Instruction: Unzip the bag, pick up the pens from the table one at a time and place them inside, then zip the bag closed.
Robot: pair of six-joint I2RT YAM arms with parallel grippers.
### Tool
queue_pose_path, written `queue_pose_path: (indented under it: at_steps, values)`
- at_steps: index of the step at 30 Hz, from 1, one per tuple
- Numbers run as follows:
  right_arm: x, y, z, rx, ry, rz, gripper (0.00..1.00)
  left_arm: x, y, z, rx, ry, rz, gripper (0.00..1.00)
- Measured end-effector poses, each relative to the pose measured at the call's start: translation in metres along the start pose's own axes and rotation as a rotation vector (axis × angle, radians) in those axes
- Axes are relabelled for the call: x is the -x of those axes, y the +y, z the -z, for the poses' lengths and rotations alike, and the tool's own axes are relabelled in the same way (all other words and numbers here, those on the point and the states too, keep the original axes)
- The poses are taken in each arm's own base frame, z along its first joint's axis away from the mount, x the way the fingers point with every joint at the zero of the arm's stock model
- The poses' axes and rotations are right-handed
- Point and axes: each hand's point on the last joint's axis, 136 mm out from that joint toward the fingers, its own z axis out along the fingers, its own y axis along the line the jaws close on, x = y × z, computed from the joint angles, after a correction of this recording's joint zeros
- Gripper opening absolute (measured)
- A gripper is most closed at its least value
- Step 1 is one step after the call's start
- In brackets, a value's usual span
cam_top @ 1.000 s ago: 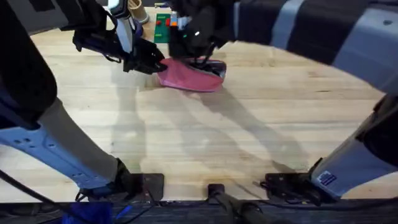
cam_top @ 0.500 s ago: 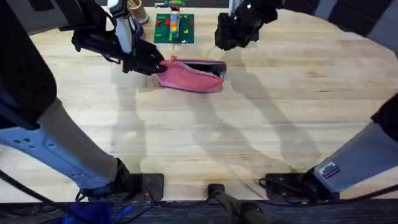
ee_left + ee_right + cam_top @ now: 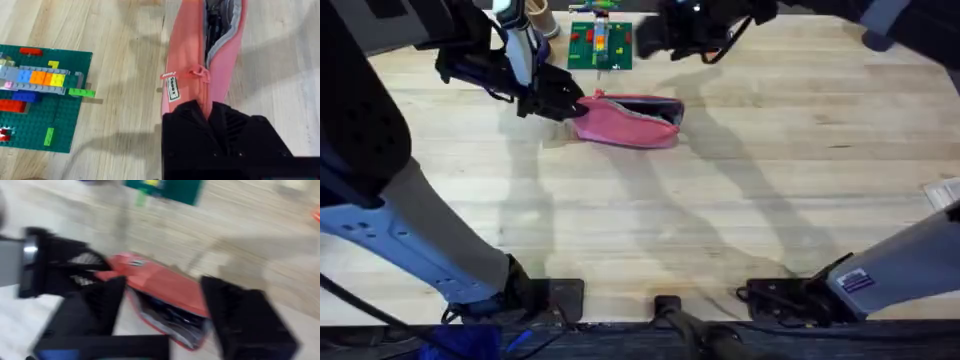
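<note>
**While the pouch is half unzipped, your left end effector pinches its closed end**

As you look down from overhead, your pink pencil pouch [image 3: 625, 122] is held up by its left end over the wooden desk [image 3: 720, 220], toward the far side and a little left of centre. Your left end effector [image 3: 570, 104] sits at the pouch's left end, its black fingers pressed together on the fabric there. From the left wrist camera you can see those fingers [image 3: 187, 117] clamped on either side of the pouch's [image 3: 185, 70] end seam, just short of the pink zipper pull [image 3: 199, 73]. A small label [image 3: 172, 89] is sewn to the fabric beside the pull. Beyond the pull the zipper stands open, showing grey lining and dark slim shapes inside; you cannot tell for certain that these are pens.

Your right end effector [image 3: 665, 35] hangs above the far edge of the desk, apart from the pouch and to the right of the green building-brick baseplate [image 3: 599, 45]. In the right wrist view its two black fingers [image 3: 100, 305] are spread wide, with the open end of the pouch [image 3: 165, 290] visible between them farther off and your left end effector [image 3: 75, 265] at the pouch's other end.

The baseplate [image 3: 37, 97] lies on the desk just beyond the pouch, with coloured bricks stuck on it.
</note>
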Motion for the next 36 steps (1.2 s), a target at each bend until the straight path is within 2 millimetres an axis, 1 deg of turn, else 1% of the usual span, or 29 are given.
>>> queue_pose_path:
  at_steps: [2,3,4,9,11,14,17,22,25,29,36]
  values:
    - [0.004,0.02,0.0,0.066,-0.019,0.021,0.854,0.0,0.0,0.0,0.0,0.0,0.0,0.043]
    - [0.005,0.029,0.0,0.095,-0.029,0.034,0.961,0.0,0.0,0.0,0.0,0.0,0.0,0.044]
    - [0.006,0.037,0.0,0.119,-0.037,0.046,0.988,0.0,0.0,0.0,0.0,0.0,0.0,0.043]
    - [0.011,0.073,0.003,0.208,-0.085,0.096,0.997,0.0,0.0,0.0,0.0,0.0,0.0,0.043]
    - [0.013,0.084,0.005,0.231,-0.101,0.111,0.997,0.0,0.0,0.0,0.0,0.0,0.0,0.043]
    - [0.01,0.092,0.003,0.249,-0.098,0.124,0.997,0.0,0.0,0.0,0.0,0.0,0.0,0.043]
    - [0.004,0.092,-0.008,0.245,-0.07,0.118,0.998,0.0,0.0,0.0,0.0,0.0,0.0,0.043]
    - [-0.01,0.086,-0.037,0.222,-0.003,0.065,0.998,0.0,0.0,0.0,0.0,0.0,0.0,0.043]
    - [-0.017,0.082,-0.051,0.209,0.032,0.04,0.997,0.0,0.0,0.0,0.0,0.0,0.0,0.042]
    - [-0.025,0.08,-0.062,0.199,0.064,0.002,0.997,0.0,0.0,0.0,0.0,0.0,0.0,0.042]
    - [-0.031,0.077,-0.072,0.189,0.091,-0.042,0.997,0.0,0.0,0.0,0.0,0.0,0.0,0.042]
